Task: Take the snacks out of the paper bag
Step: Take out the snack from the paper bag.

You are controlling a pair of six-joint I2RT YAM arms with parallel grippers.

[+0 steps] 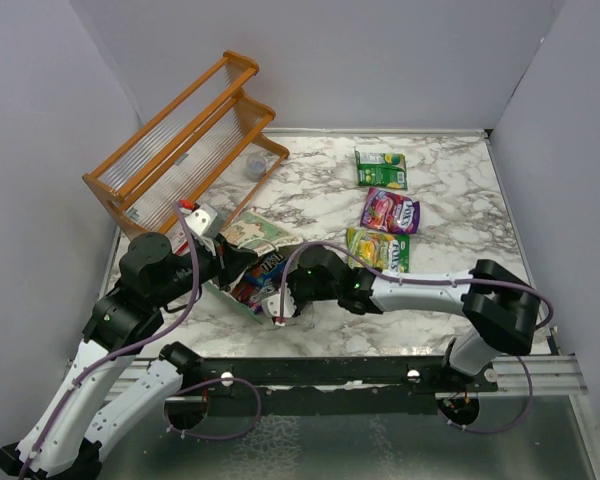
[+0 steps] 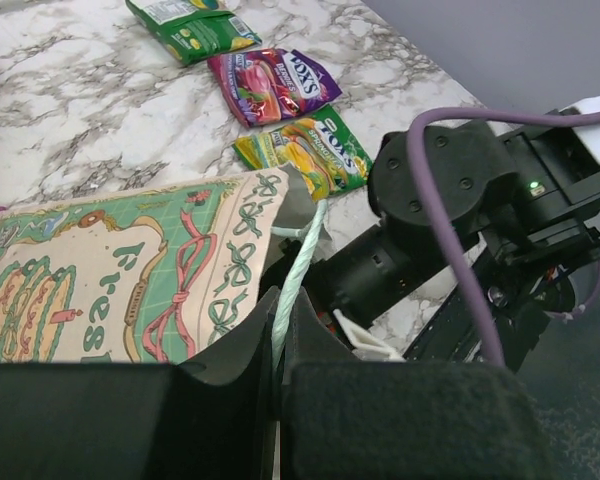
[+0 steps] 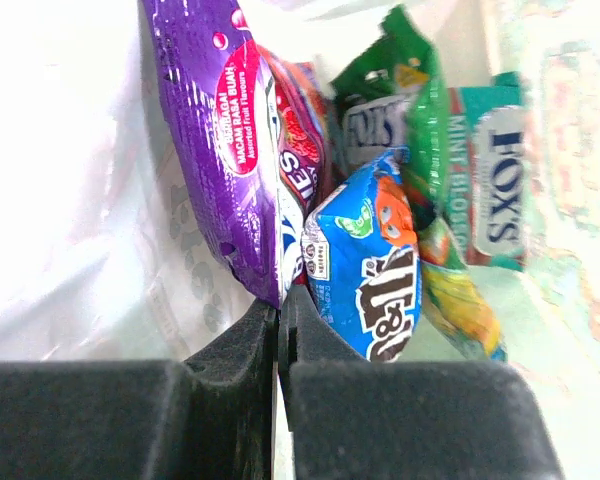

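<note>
Purple snack [image 3: 215,150] — in right gripper [image 3: 278,303]

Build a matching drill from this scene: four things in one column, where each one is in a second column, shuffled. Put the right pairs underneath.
Things
1. blue packet
2. purple-pink packet
3. string handle
4. orange rack

Places
A. pinched in the left gripper
B. far left corner of the table
C. inside the paper bag
D. on the marble, between a green packet and a yellow-green packet

Pairs: 1-C, 2-D, 3-A, 4-B
</note>
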